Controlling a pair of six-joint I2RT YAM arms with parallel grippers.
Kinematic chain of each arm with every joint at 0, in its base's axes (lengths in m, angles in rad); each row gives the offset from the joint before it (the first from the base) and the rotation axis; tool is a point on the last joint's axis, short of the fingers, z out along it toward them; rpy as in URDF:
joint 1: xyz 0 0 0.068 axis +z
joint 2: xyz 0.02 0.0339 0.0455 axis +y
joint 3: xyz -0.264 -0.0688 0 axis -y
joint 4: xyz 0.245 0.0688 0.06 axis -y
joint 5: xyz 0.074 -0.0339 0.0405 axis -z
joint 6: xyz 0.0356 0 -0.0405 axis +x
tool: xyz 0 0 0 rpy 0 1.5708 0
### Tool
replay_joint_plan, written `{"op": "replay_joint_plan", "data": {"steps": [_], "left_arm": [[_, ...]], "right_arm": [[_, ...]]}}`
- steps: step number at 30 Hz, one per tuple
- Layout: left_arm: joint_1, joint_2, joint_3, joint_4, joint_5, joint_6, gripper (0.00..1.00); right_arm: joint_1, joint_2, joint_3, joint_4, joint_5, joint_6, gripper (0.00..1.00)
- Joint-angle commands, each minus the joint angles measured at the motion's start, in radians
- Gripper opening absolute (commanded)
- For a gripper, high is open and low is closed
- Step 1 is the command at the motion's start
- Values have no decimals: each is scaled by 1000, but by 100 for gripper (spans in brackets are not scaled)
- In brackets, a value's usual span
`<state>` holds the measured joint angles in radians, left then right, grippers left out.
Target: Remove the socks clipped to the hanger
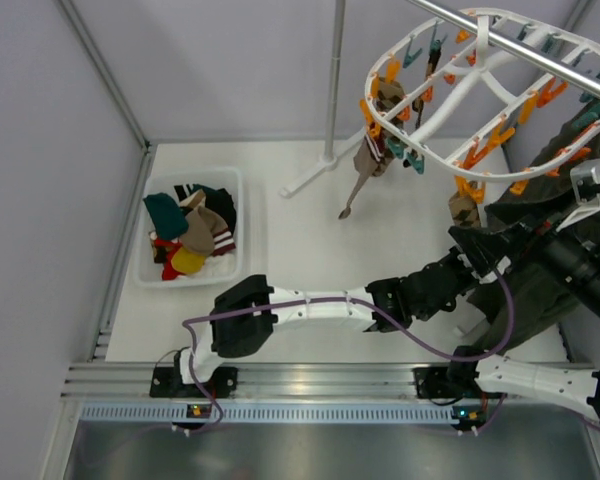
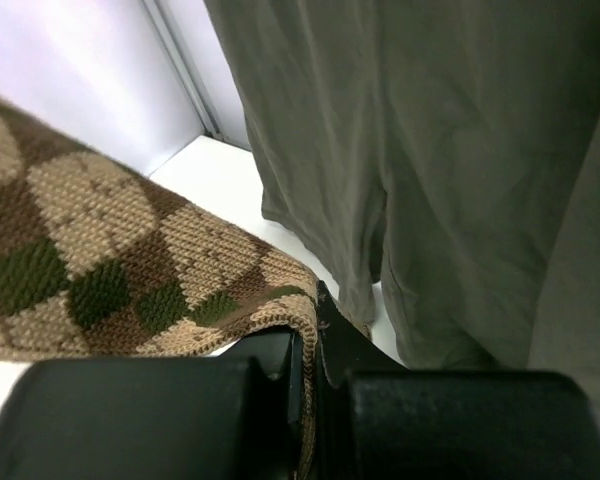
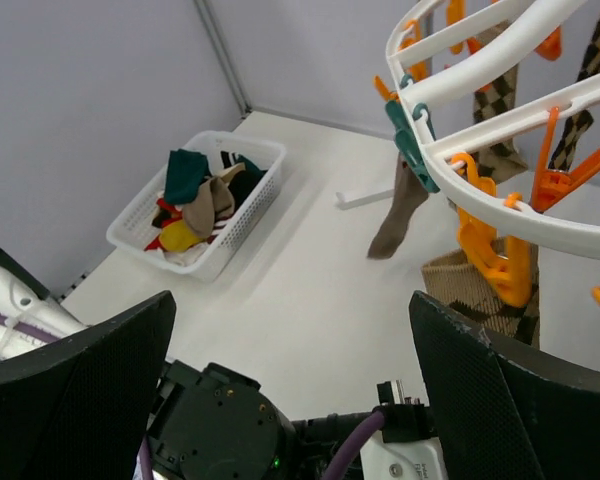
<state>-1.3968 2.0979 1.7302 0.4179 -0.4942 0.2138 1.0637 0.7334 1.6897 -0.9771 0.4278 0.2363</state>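
The white oval hanger (image 1: 450,95) hangs from a metal rail at the top right, with orange and teal clips; it also shows in the right wrist view (image 3: 500,160). A brown-and-tan argyle sock (image 1: 467,208) hangs from an orange clip (image 3: 495,250) at its near edge. My left gripper (image 2: 315,330) is shut on this sock's lower hem (image 2: 110,260); in the top view it sits just below the sock (image 1: 477,245). A plain brown sock (image 1: 373,152) and further argyle ones (image 3: 500,90) stay clipped. My right gripper (image 3: 295,340) is wide open and empty, facing the hanger.
A white basket (image 1: 238,178) at the left holds several loose socks; it also shows in the right wrist view (image 3: 270,150). A large dark green garment (image 1: 540,290) hangs at the right, close behind the left gripper (image 2: 430,150). A stand pole (image 1: 335,80) rises at the back.
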Motion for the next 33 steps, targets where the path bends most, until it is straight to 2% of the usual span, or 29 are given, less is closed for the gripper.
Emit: {"op": "replay_joint_plan", "data": {"steps": [1, 5, 8, 9, 17, 22, 33], "left_arm": [[2, 31, 72, -31, -1, 36, 0], [13, 43, 71, -31, -82, 25, 0], [13, 54, 78, -31, -138, 41, 0], [13, 60, 83, -31, -145, 47, 0], [10, 76, 117, -31, -179, 121, 0], [5, 86, 135, -31, -169, 141, 0], [-5, 148, 229, -53, -100, 139, 0]], "right_arm": [[-8, 26, 45, -74, 95, -6, 94], [-8, 63, 61, -110, 156, -5, 91], [-8, 112, 70, -126, 224, 8, 87], [-8, 130, 77, -150, 253, 24, 82], [-8, 331, 200, -313, 563, 123, 72], [-10, 400, 212, -371, 696, 193, 70], [-8, 376, 189, -457, 787, 291, 68]]}}
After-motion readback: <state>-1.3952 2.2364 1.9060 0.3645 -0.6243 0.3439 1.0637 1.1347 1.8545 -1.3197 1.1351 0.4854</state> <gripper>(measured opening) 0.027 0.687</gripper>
